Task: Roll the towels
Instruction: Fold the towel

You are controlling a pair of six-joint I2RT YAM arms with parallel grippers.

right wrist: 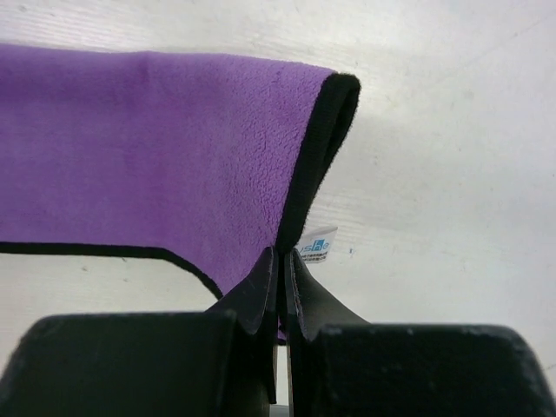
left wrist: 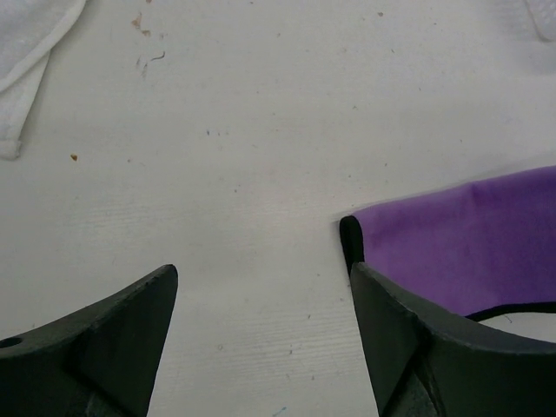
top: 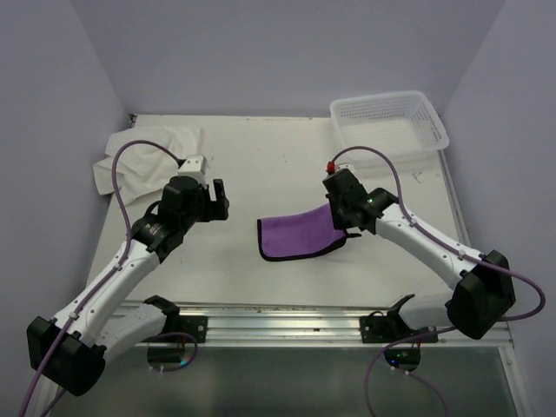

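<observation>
1. The small towel (top: 295, 236) lay mid-table (top: 261, 165), slightly right of centre.
2. The large towel (top: 148, 152) sat in the far left corner.
3. The basket (top: 393, 144) sat in the far right corner.
4. The left gripper (top: 217, 198) was left of the small towel, apart from it; the right gripper (top: 340, 224) was on its right edge.

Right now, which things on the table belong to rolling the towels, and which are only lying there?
Belong to the job: purple towel, its edge pinched by the right gripper; white towel, crumpled far left.
Only lying there: white basket, far right corner.
</observation>
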